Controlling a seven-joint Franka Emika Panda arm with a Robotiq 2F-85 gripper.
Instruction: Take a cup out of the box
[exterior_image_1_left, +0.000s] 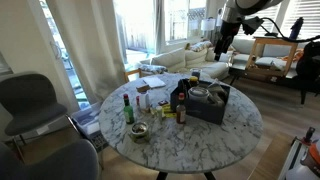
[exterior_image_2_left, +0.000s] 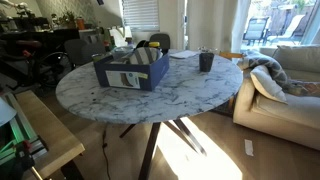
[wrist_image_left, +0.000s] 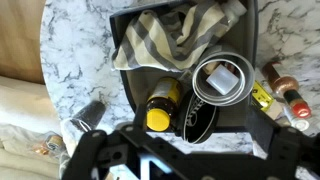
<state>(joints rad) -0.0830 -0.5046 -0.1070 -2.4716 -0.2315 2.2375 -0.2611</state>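
Observation:
The dark blue-grey box stands on the round marble table; it shows in both exterior views. The small grey cup stands on the marble outside the box, towards the sofa side, and looks dark in an exterior view. In the box are a wider whitish cup, a yellow-capped bottle, a black round tin and a striped cloth. My gripper hangs high above the box, open and empty.
Dark bottles and a small round bowl stand on the table beside the box. Small jars lie just outside the box wall. Chairs and a sofa surround the table.

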